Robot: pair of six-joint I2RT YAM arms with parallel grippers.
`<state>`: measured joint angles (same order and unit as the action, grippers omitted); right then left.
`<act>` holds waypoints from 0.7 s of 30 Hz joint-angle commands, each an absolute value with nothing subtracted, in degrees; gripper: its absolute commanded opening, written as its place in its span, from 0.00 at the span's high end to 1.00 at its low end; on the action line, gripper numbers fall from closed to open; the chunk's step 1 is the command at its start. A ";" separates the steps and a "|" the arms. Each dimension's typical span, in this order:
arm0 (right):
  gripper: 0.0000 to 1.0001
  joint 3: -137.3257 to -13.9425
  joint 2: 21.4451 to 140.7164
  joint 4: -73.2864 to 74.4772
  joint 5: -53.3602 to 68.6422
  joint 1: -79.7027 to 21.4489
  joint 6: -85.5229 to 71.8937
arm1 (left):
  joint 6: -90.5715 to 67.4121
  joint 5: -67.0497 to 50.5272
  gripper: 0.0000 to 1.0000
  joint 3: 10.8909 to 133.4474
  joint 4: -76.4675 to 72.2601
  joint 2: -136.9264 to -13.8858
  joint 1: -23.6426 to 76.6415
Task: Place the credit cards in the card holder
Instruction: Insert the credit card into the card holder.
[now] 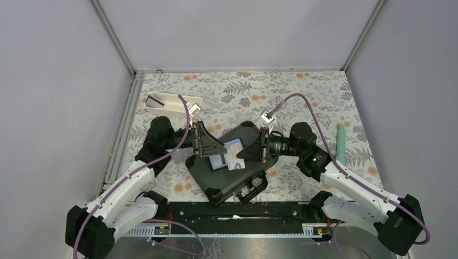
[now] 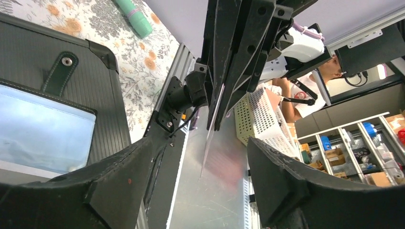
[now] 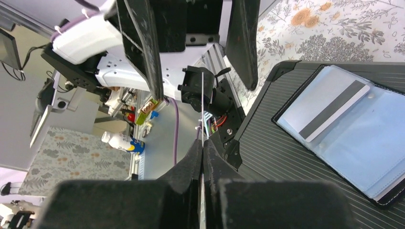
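Observation:
The card holder (image 1: 219, 161) lies open, grey-blue inside up, on a large black hard case (image 1: 216, 183). In the right wrist view the holder (image 3: 363, 143) has a pale credit card with a dark stripe (image 3: 329, 112) in one pocket. My right gripper (image 1: 241, 155) is shut on a white credit card (image 1: 236, 162), held on edge above the holder; it shows edge-on in the right wrist view (image 3: 202, 105). My left gripper (image 1: 220, 147) is open and empty, facing the right one. In the left wrist view (image 2: 205, 157) the card's edge (image 2: 208, 143) hangs between its fingers, untouched.
A long white tray (image 1: 178, 105) at the back left holds a dark card (image 1: 155, 101). A green pen-like stick (image 1: 341, 143) lies at the right. The holder's snap tab (image 2: 59, 71) rests on the case. The metal rail runs along the table's near edge.

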<state>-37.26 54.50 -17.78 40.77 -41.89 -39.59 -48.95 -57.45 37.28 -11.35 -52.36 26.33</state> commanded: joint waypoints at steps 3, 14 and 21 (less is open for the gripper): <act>1.00 -36.72 53.64 -26.20 38.83 -41.62 -43.72 | -56.27 -52.55 0.33 33.54 -24.98 -50.53 31.08; 0.72 -37.87 53.29 -18.66 32.66 -41.60 -40.81 | -54.48 -46.96 1.00 32.10 -19.69 -48.93 33.84; 0.38 -47.08 54.45 13.15 3.93 -41.63 -30.04 | -52.23 -33.37 1.00 32.42 -1.16 -51.99 33.75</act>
<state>-40.93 53.76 -3.33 21.41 -41.87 -37.23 -53.41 -42.00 32.45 -9.63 -49.80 33.80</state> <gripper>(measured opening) 0.606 0.022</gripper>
